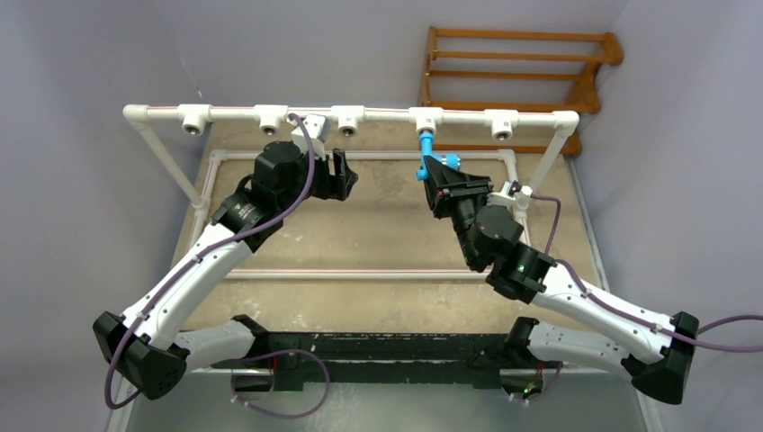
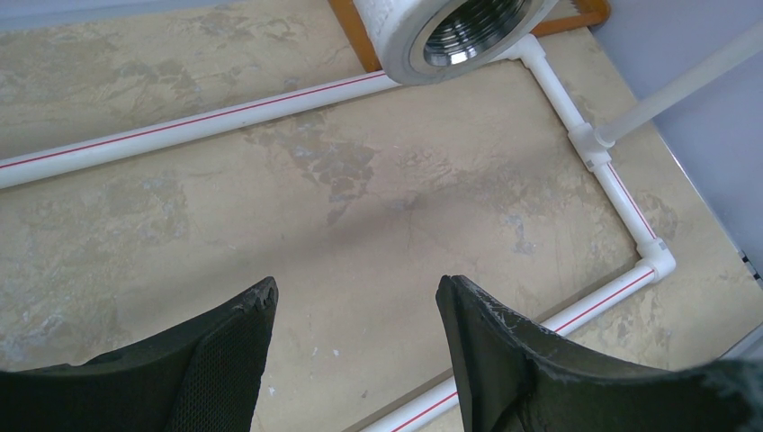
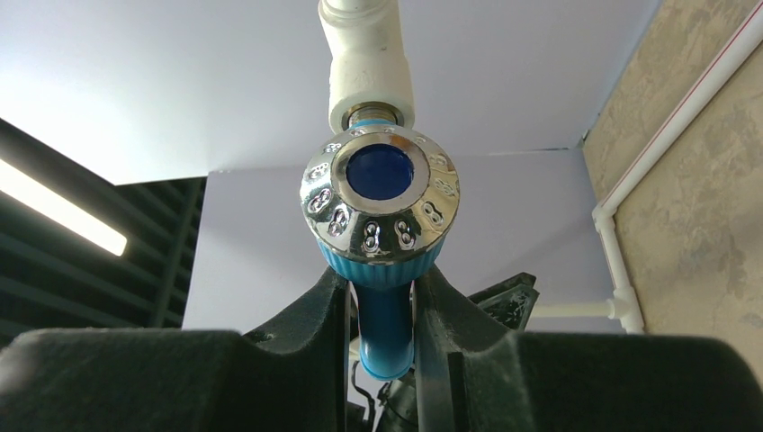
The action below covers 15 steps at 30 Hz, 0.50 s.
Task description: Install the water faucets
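Blue plastic tap with a bent spout and chromed knob [image 3: 381,202] sat clamped between the closed fingers of my right gripper [image 3: 382,324], its silvery threaded end at the mouth of a white pipe tee fitting [image 3: 367,81] on the raised white pipe rail [image 1: 225,112]; how far the thread had bitten I could not tell; my left gripper [image 2: 355,315] hung wide open and empty just below a neighbouring metal-threaded socket [image 2: 468,27]. I judged cross-threading the main risk, should the tap enter tilted; the smooth body might also slip in the pads under twisting, or a hard push might flex the rail.
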Tool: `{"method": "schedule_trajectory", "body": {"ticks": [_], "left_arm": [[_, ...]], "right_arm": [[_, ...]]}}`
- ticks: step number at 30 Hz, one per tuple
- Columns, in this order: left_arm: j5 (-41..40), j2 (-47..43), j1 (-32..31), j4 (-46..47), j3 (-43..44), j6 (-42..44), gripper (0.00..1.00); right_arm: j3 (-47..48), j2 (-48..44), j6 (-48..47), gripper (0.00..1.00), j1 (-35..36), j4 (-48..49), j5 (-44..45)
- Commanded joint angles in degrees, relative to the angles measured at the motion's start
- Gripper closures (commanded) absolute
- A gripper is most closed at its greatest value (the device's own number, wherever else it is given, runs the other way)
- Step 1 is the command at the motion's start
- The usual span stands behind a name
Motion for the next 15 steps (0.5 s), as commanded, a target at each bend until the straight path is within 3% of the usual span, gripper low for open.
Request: {"method": "schedule_trajectory", "body": {"ticks": [1, 8, 15], "left_arm": [[0.55, -1.11, -0.3, 2.03, -0.21, -0.88, 0.35], [0.56, -1.1, -0.31, 2.03, -0.21, -0.88, 0.35], [0.64, -1.07, -0.25, 2.04, -0.21, -0.89, 0.35]], "right_arm": [[-0.49, 0.61, -0.96, 0.8, -0.17, -5.83, 0.14], [-0.58, 0.18, -1.44, 0.6, -0.15, -5.7, 0.32], [-0.59, 0.04, -1.63, 0.55, -0.15, -5.69, 0.48]]}}
